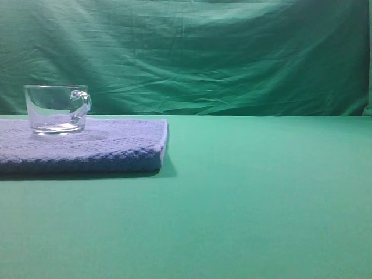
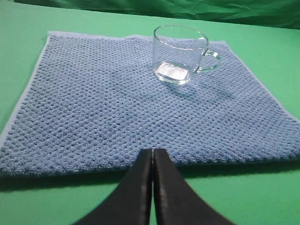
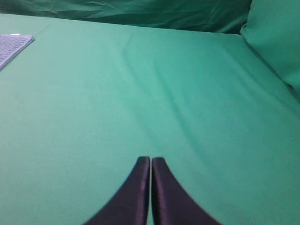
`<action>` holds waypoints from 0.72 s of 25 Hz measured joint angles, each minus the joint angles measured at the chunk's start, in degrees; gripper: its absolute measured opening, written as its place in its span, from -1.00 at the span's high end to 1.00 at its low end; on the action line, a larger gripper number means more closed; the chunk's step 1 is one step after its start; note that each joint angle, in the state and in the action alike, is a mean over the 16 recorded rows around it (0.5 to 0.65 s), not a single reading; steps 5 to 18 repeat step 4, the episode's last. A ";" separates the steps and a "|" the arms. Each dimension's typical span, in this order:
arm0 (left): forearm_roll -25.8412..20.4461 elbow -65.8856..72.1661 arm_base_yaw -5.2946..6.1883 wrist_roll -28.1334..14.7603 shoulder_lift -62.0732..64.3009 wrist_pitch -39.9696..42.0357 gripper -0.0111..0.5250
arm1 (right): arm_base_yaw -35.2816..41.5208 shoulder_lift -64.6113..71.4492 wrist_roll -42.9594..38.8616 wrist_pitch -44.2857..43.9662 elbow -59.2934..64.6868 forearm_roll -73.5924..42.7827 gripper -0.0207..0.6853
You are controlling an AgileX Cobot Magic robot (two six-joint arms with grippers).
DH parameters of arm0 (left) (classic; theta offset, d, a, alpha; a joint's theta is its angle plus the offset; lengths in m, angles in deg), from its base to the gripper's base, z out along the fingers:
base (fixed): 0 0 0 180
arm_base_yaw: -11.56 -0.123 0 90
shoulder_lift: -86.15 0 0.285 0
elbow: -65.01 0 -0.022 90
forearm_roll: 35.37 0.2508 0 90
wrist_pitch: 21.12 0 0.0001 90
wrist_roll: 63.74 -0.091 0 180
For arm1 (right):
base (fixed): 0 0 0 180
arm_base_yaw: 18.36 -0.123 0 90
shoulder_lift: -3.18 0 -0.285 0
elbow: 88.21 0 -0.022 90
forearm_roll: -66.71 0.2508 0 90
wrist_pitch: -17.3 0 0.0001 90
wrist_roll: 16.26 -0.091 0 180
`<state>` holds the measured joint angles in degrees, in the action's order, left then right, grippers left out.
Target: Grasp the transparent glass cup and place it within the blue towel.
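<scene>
The transparent glass cup (image 1: 57,109) stands upright on the blue towel (image 1: 104,148) at the left, handle to the right. In the left wrist view the cup (image 2: 179,54) sits on the far right part of the towel (image 2: 103,103). My left gripper (image 2: 153,152) is shut and empty at the towel's near edge, well short of the cup. My right gripper (image 3: 151,160) is shut and empty over bare green cloth, far from the cup. A towel corner (image 3: 13,46) shows at the far left of the right wrist view. Neither gripper shows in the exterior high view.
A green cloth covers the table (image 1: 261,197), and a green cloth backdrop (image 1: 221,52) hangs behind it. A raised green fold (image 3: 276,42) stands at the right in the right wrist view.
</scene>
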<state>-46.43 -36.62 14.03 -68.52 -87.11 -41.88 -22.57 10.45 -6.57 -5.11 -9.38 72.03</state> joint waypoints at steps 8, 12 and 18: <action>0.00 0.00 0.00 0.00 0.00 0.00 0.96 | 0.00 0.00 0.00 0.00 0.00 0.00 0.94; 0.00 0.00 0.00 0.00 0.00 0.00 0.96 | 0.00 0.00 0.00 0.00 0.00 0.00 0.94; 0.00 0.00 0.00 0.00 0.00 0.00 0.96 | 0.00 0.00 0.00 0.00 0.00 0.00 0.94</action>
